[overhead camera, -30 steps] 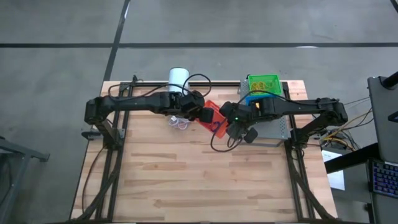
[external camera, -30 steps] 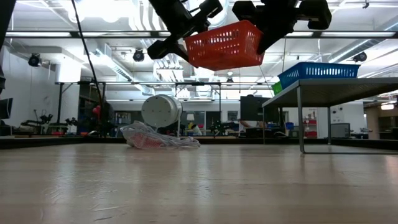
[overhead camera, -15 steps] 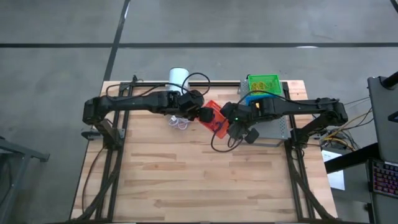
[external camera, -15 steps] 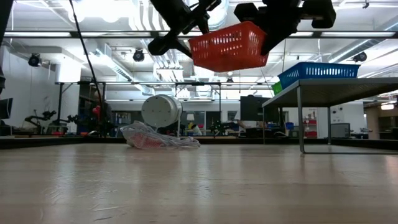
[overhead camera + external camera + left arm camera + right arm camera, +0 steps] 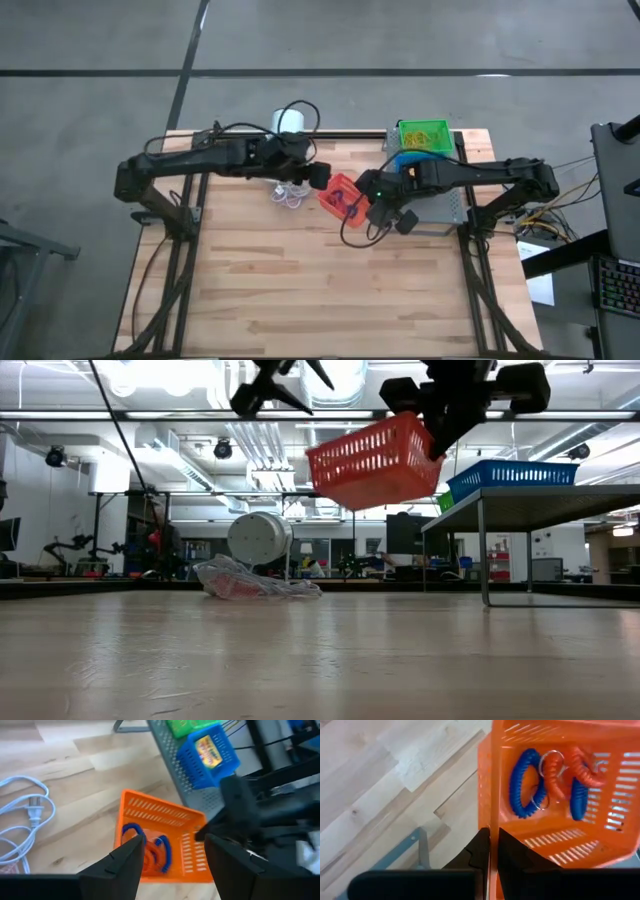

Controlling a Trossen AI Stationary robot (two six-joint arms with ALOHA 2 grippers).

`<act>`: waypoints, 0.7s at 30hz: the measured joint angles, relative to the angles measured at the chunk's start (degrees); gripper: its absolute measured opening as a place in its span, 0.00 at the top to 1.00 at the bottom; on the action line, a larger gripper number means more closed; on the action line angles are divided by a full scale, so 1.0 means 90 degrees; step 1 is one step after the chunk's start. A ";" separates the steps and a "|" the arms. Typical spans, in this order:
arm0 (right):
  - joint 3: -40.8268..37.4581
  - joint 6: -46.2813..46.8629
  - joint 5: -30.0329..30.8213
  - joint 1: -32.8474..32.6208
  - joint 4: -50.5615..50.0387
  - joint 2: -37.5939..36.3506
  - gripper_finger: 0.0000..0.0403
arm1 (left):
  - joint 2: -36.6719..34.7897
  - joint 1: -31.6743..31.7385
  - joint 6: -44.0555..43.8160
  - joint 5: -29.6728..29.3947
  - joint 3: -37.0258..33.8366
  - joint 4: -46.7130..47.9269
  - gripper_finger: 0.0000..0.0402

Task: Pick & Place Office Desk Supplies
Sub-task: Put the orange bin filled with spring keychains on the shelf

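Observation:
The red-orange basket (image 5: 375, 460) hangs in the air over the middle of the table and also shows in the high view (image 5: 342, 195). It holds blue (image 5: 522, 782) and red (image 5: 557, 775) coiled bands. My right gripper (image 5: 491, 851) is shut on the basket's right end (image 5: 366, 200). My left gripper (image 5: 167, 857) is open and empty, up and to the left of the basket (image 5: 316, 175), apart from it. A blue basket (image 5: 405, 160) and a green basket (image 5: 424, 135) stand on the grey tray (image 5: 440, 205). My right gripper pinches one side wall of the basket at its rim (image 5: 490, 827), one finger (image 5: 481, 851) outside the wall and one (image 5: 506, 851) inside. It holds the basket's upper right end (image 5: 428, 422). The basket is lifted clear of the table and tilts, its left end lower.
A white cylinder (image 5: 290, 120) lies at the table's far edge, and its white cord (image 5: 290, 195) lies coiled on the wood under my left arm. A crumpled clear bag (image 5: 250, 580) lies by the cylinder. The raised grey tray stands at the far right.
My left gripper has let go of the basket's left end and risen. The basket now hangs from my right gripper alone; its left end has dropped, so it tilts more steeply.

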State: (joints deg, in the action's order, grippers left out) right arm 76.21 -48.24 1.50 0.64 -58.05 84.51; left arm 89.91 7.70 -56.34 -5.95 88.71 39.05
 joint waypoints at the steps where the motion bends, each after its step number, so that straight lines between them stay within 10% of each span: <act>1: -0.0037 -0.0042 0.0002 0.0000 0.0007 0.0000 0.95 | -0.0080 0.0000 0.0005 -0.0001 0.0000 0.0002 0.47; 21: -0.0117 -0.1183 0.1156 -0.0354 -0.0851 -0.0004 0.95 | -0.1215 0.0005 0.0335 -0.0106 0.0000 0.1105 0.47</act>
State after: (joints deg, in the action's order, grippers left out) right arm 75.16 -58.89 11.90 -2.54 -65.71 84.48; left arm 78.98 7.75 -53.32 -6.90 88.71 48.99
